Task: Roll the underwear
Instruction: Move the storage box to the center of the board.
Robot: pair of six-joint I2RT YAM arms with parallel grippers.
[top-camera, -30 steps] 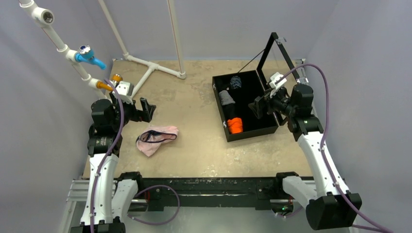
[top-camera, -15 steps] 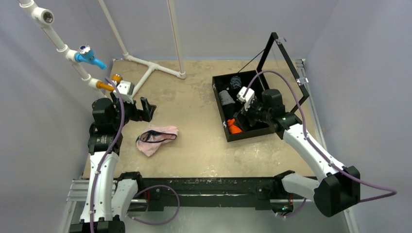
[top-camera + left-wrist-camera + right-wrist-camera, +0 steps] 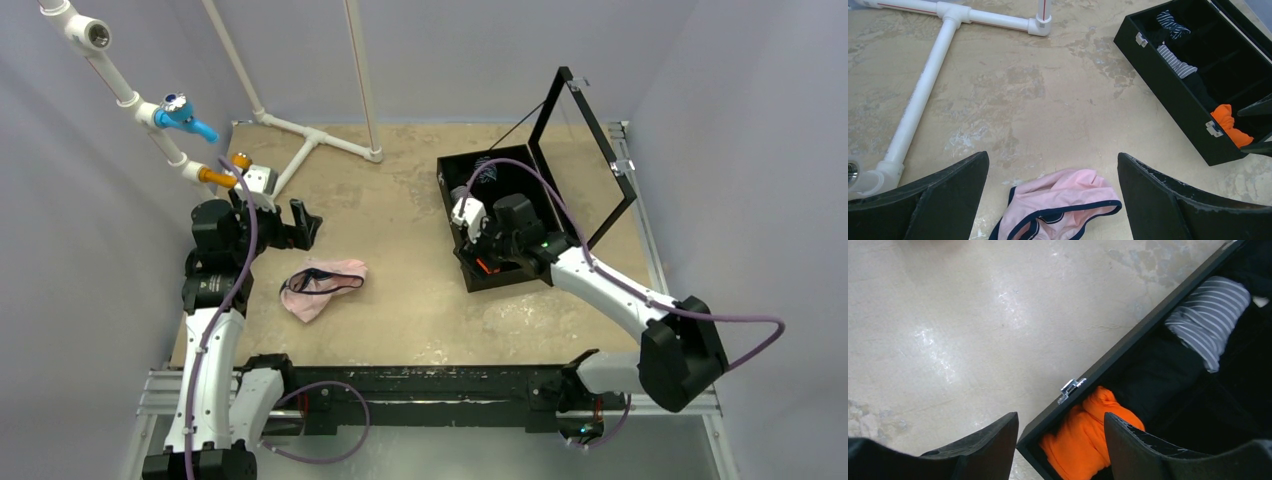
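Logged the underwear (image 3: 322,281) lying crumpled and unrolled on the surface (image 3: 400,310), on its left half, well apart from the black case (image 3: 505,278). Noted pale pink fabric with dark navy trim along the edges, partly folded over itself; could not make out any front dot.

Found the left gripper (image 3: 1052,159) hovering near the far edge of the underwear, with jaws released and spread wide, grasping nothing and touching no cloth. Saw, from the left wrist, the pink fabric low in view between the two dark fingers (image 3: 938,195).

Found the right gripper (image 3: 1060,417) reaching over the near left corner of the case, with jaws parted and nothing clamped between them. Saw through the gap the case rim, a small silver latch (image 3: 1071,387) and the orange rolled cloth (image 3: 1083,440) below. Cannot tell whether the fingertips touch the rim or the cloth.

Recorded inside the case, from near end to far: the orange rolled cloth, a black stretch, the grey-striped rolled cloth (image 3: 1210,320), then a dark striped roll (image 3: 1168,20) at the far end. Noted the case lid (image 3: 597,130) standing open on the right side.

Noted also a white pipe frame (image 3: 923,90) resting on the far left of the surface, apart from the underwear.
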